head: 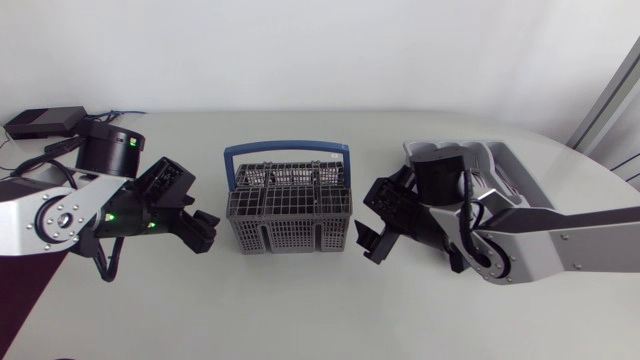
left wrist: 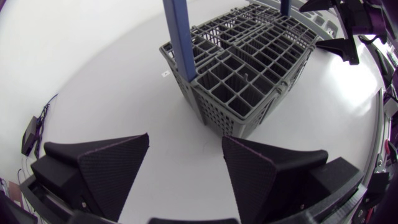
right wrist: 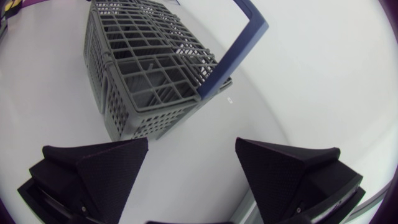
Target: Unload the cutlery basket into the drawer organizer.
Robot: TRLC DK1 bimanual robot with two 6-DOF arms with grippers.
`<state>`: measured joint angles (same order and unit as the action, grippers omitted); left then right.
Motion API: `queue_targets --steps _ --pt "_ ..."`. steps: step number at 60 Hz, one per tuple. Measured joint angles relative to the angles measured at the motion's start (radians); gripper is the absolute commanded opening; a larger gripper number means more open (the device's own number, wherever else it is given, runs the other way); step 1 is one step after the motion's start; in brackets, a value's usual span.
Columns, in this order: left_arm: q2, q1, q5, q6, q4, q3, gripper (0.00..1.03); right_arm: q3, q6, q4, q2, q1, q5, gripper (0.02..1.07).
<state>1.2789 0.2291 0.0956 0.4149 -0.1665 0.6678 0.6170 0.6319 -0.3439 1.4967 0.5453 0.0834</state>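
Left pincer (left wrist: 186, 138) and right pincer (right wrist: 191, 142), fingers spread, flank basket (head: 290, 215)

A pale, evenly lit table (head: 300, 310) with a rounded edge.

organizer (head: 512, 168) partly behind right arm (head: 560, 242)

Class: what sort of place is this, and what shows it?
Likely a robotics lab bench, not a kitchen: left arm and right arm flank a cutlery basket on a white table.
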Motion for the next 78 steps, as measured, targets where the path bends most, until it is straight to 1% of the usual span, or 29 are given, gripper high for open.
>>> queue_targets --steps 25,33,38,51,65,78 --pt "0.046 0.0 0.008 0.0 0.037 0.012 1.0 0.014 0.0 0.0 0.003 0.056 0.032 1.03" --pt "0.046 -0.006 0.012 0.0 0.037 0.012 1.0 0.014 0.0 0.0 0.002 0.056 0.077 1.03" --pt "0.046 -0.026 0.021 0.003 0.038 0.012 1.0 0.006 0.0 0.0 -0.011 0.056 0.101 1.03" --pt "0.006 -0.078 0.047 0.004 0.029 0.012 1.0 -0.043 0.0 0.013 -0.151 0.022 0.132 1.03" --pt "-0.125 -0.083 0.053 -0.004 0.008 -0.008 1.0 -0.05 -0.055 0.114 -0.358 -0.04 0.15 1.03" --pt "-0.27 -0.083 0.054 -0.076 0.001 -0.039 1.0 -0.058 -0.113 0.166 -0.476 -0.145 0.15 1.03"
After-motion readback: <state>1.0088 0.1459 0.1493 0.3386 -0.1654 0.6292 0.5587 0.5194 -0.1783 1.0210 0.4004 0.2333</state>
